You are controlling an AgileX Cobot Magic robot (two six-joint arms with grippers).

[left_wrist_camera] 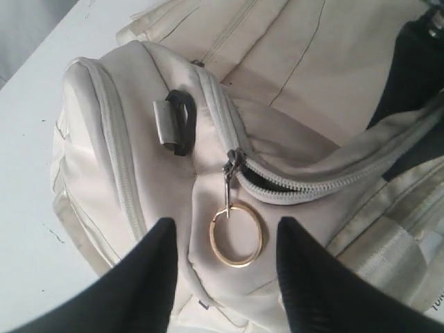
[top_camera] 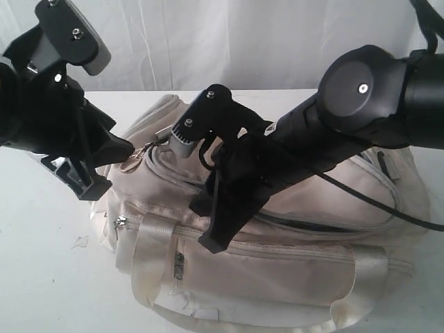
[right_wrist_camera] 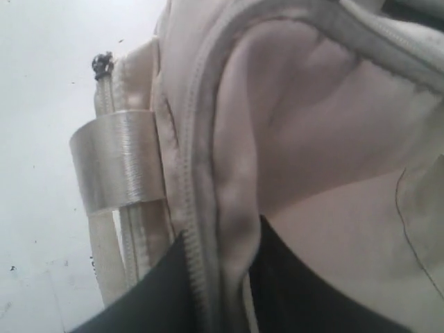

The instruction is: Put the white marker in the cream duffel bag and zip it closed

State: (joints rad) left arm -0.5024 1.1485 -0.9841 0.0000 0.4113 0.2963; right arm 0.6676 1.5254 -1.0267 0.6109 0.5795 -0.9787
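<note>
Gold ring (left_wrist_camera: 236, 263) lies between the open, empty left claw (left_wrist_camera: 226, 222). Right claw (right_wrist_camera: 222, 234) grip on bag (right_wrist_camera: 312, 139) unclear. Lift off gently.

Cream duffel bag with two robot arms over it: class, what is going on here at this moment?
A robot is working on the large soft cream fabric duffel bag, which lies on the white table. The left hand is open, its fingers on either side of the small gold metal ring on the grey zip pull. The right hand has a fold of the bag's fabric beside the zip between its fingers; whether it grips is unclear. No white marker is in sight.
</note>
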